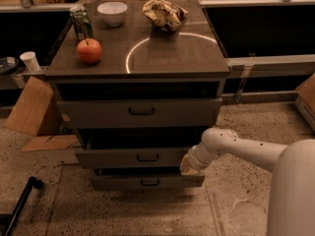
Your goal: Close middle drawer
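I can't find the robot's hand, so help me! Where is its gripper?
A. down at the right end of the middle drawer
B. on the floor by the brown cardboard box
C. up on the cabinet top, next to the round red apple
A: the robot's pale gripper is low down at the right end of the wide, shallow grey-brown middle drawer, on the end of the white arm.

- The gripper (189,165) sits at the right end of the middle drawer (133,157), right by its front.
- The white arm (246,149) reaches in from the right and blocks that side.
- The top drawer (138,113) sticks out above, so only a thin dark gap shows over the middle drawer.
- The floor (147,213) in front of the drawers is open room.
- On the left, a cardboard box (29,109) leans near the cabinet, and a black bar (19,208) lies on the floor.
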